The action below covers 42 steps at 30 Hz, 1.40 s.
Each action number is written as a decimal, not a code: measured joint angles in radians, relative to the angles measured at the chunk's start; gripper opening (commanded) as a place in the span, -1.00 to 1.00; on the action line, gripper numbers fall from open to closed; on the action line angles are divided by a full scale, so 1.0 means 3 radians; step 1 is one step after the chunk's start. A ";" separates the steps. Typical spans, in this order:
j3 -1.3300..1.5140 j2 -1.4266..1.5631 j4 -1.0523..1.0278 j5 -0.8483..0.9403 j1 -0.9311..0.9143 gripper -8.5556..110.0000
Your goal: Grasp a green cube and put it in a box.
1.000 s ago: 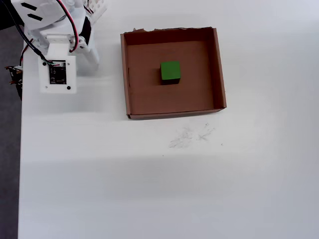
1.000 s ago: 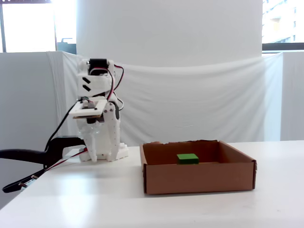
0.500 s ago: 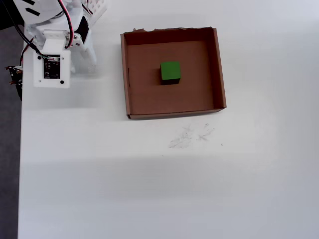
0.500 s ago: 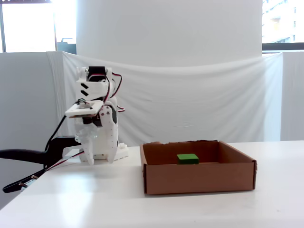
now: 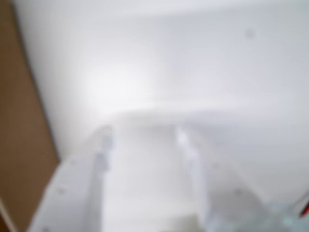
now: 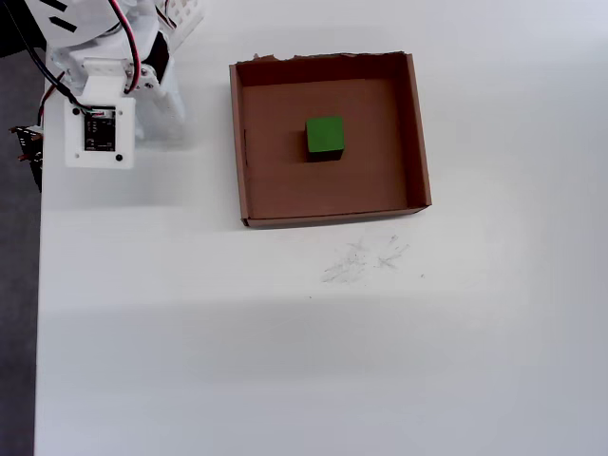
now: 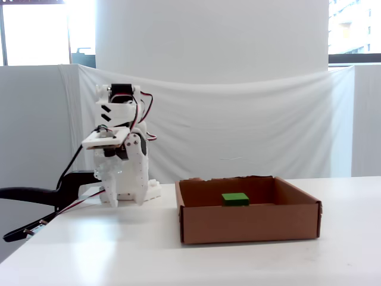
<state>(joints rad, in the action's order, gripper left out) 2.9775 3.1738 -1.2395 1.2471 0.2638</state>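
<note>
The green cube point(image 6: 325, 137) rests flat on the floor of the box point(image 6: 414, 133), slightly toward the ragged far wall in the overhead view and clear of all four walls; nothing touches it. In the fixed view only the top of the green cube point(image 7: 235, 198) shows above the front wall of the box point(image 7: 250, 223). The box is a shallow brown cardboard tray lying toward the top edge of the white surface point(image 6: 313, 361) in the overhead view, its torn edge along the upper wall. A faint patch of pencil-like scribbles point(image 6: 366, 258) marks the surface just below the box's lower wall.

The arm point(image 6: 100, 90) is folded up at the top-left corner of the surface in the overhead view, well apart from the box, with red and black cables point(image 6: 128, 43) looping over it. In the fixed view the arm point(image 7: 122, 152) stands left of the box and a black clamp point(image 7: 41, 199) grips the surface's left edge.

The wrist view is heavily blurred: two pale fingers point(image 5: 99, 154) point up over bare white surface, a gap showing between them and nothing held there. A brown strip runs down the left edge of that view.
</note>
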 measured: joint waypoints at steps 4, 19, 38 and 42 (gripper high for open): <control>0.0000 0.0000 0.0000 -0.0205 0.0026 -0.49; 0.0000 0.0010 0.0000 -0.0230 0.0031 -0.49; 0.0000 0.0010 0.0000 -0.0240 0.0031 -0.49; 0.0000 0.0010 0.0000 -0.0240 0.0041 -0.49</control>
<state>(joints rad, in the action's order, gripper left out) 2.9775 3.1769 -1.2395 1.1750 0.2761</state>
